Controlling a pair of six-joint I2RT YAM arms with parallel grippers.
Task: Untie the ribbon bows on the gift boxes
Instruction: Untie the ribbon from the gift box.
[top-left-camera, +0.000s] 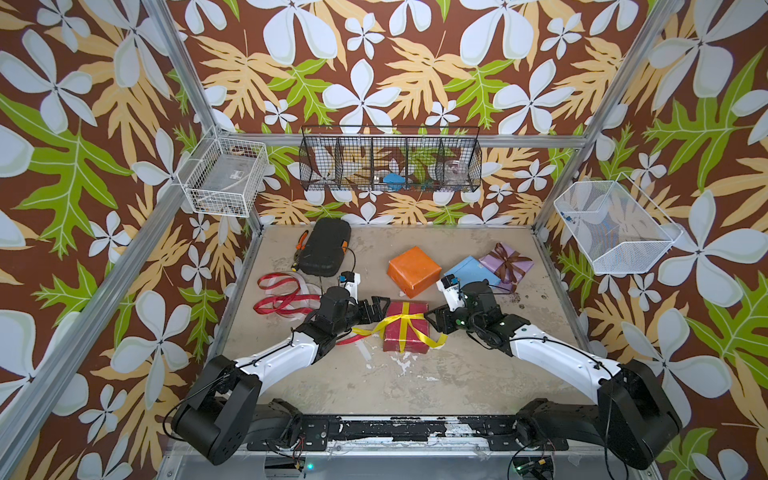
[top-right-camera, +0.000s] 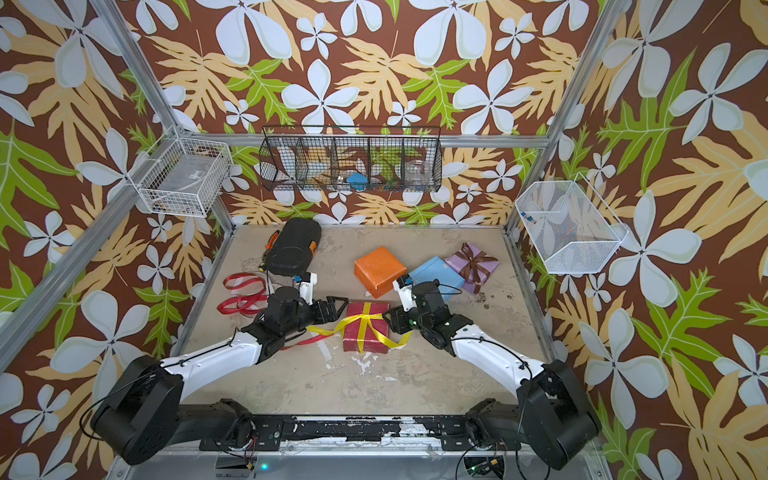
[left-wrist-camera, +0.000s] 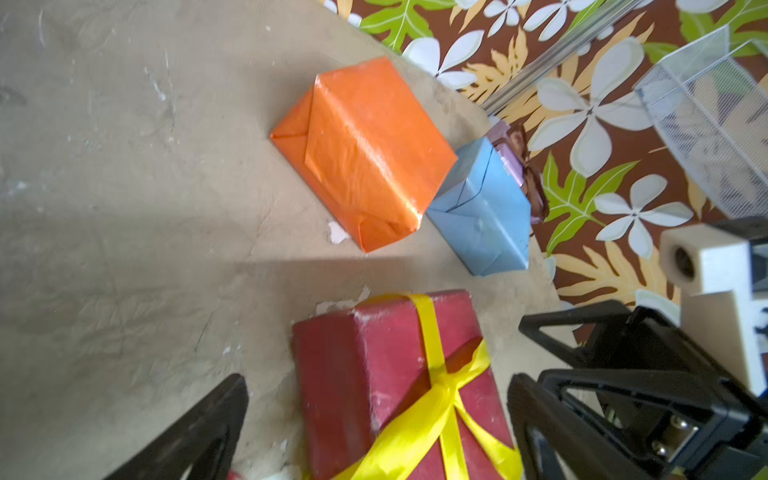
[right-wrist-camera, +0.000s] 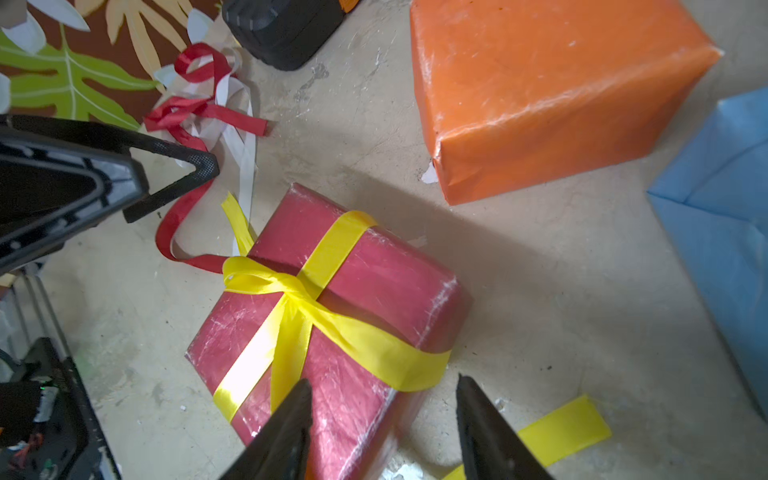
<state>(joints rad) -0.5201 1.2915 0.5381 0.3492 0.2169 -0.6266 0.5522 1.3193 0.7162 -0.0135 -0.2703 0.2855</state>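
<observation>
A dark red gift box (top-left-camera: 405, 332) sits mid-table, crossed by a yellow ribbon (top-left-camera: 401, 321) that is knotted on top, its tails trailing to both sides. My left gripper (top-left-camera: 376, 311) stands open at the box's left end, jaws astride it in the left wrist view (left-wrist-camera: 378, 382). At the box's right end my right gripper (top-left-camera: 433, 320) is half open and closing, over the box's near corner (right-wrist-camera: 384, 382), with nothing held. Behind lie an orange box (top-left-camera: 413, 270), a light blue box (top-left-camera: 471, 270) and a lilac box (top-left-camera: 515, 259) with a tied brown bow (top-left-camera: 505, 262). Loose red and white ribbons (top-left-camera: 282, 295) lie at left.
A black tool case (top-left-camera: 326, 247) and orange-handled pliers (top-left-camera: 301, 245) lie at the back left. Wire baskets hang on the walls: white (top-left-camera: 222, 176), black (top-left-camera: 390, 160) and white mesh (top-left-camera: 615, 226). Metal frame rails border the table.
</observation>
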